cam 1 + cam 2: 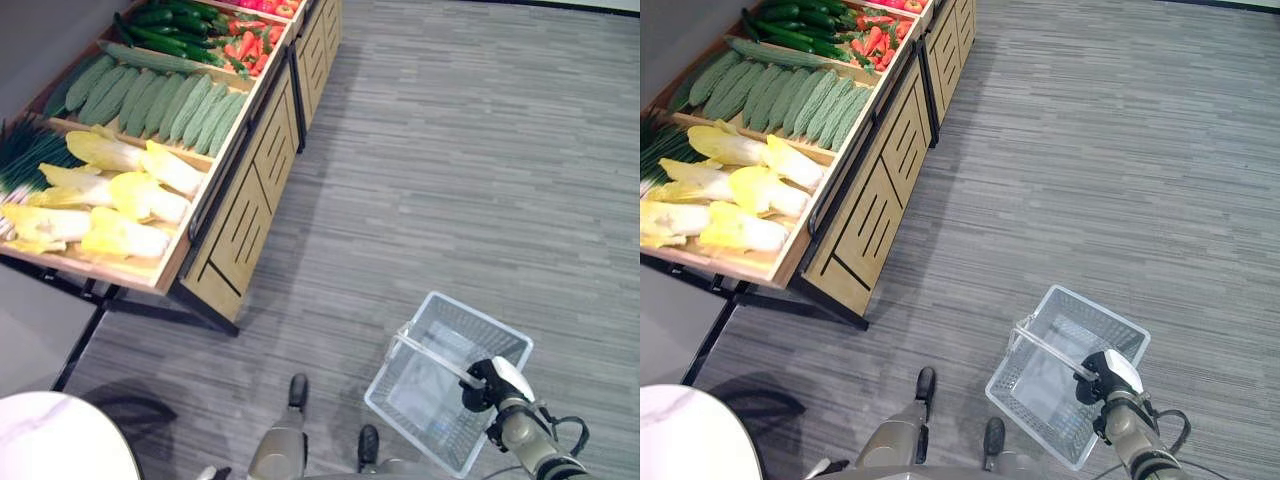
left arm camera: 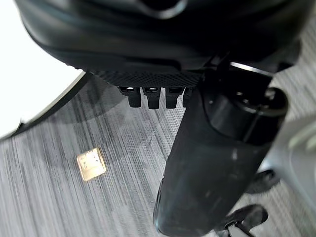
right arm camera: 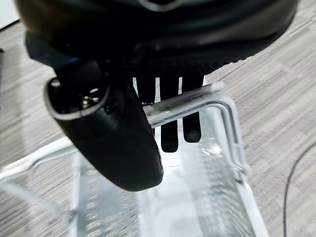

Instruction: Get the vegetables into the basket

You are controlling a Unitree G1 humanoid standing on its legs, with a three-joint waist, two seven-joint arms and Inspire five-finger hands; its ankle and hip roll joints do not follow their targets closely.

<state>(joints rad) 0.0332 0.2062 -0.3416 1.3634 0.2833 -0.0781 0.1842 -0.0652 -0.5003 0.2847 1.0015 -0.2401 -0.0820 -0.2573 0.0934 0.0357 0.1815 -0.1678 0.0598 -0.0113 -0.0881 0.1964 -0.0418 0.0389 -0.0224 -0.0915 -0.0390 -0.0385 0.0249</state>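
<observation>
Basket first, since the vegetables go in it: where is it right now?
The basket hangs over the grey floor at the head views' lower right, its handle in the right hand, away from the wooden vegetable stand at upper left.

- A wooden display stand [image 1: 240, 215] fills the upper left of the head views. Its side panels carry dark slanted slots, and its sloping top is split by wooden dividers.
- A black metal frame [image 1: 85, 330] shows beneath the stand's near end at the left edge — its thin legs reach the floor.
- Grey floor [image 1: 480, 150] with fine streaks covers the centre and right of the frame.
- A white round tabletop [image 1: 55, 440] sits in the lower left corner.
- In the left wrist view, a small square brass plate [image 2: 91, 164] lies flush in the floor at lower left — near the tabletop's curved white edge.
</observation>
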